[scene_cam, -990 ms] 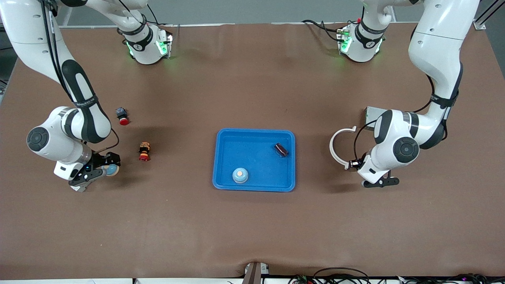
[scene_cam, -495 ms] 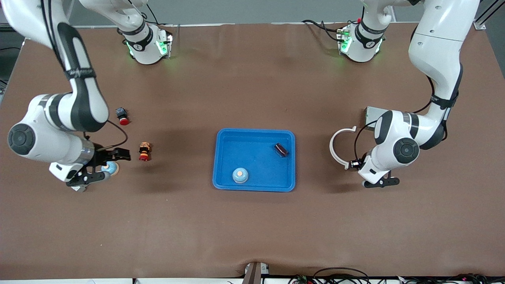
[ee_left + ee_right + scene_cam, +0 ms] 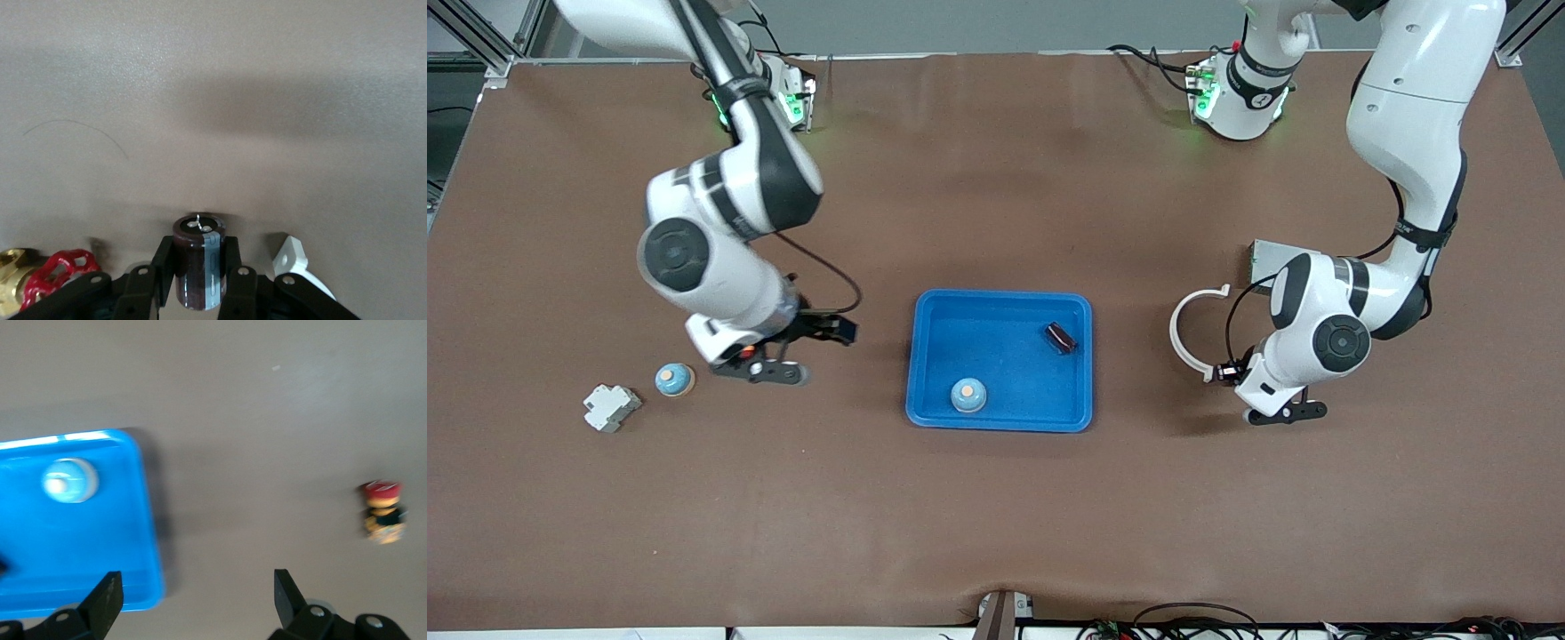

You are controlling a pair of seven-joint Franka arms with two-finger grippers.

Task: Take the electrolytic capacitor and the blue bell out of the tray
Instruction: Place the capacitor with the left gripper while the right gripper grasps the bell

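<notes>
Tray [image 3: 1005,356], not emptied yet: had blue bell [image 3: 967,394] plus dark part [image 3: 1060,337] inside. Left gripper [image 3: 198,275] clamped electrolytic capacitor [image 3: 198,250] between fingers; right gripper [image 3: 197,597] gaped wide, empty.

In the front view, the wrist above the left gripper [image 3: 1288,412] hid whatever it carried. Only the left wrist view gave me the capacitor [image 3: 198,263] pinched between the fingers, and the frame's edge just cleared its lower end. The same edge clipped a brass valve [image 3: 40,283], and a finger covered part of a white piece [image 3: 293,257]. The right wrist view was smeared: the tray [image 3: 150,520] ran out of frame, and I could still make out the small red-capped figure [image 3: 383,512]. On the right in the front view, the left arm covered part of a grey box [image 3: 1263,256].
</notes>
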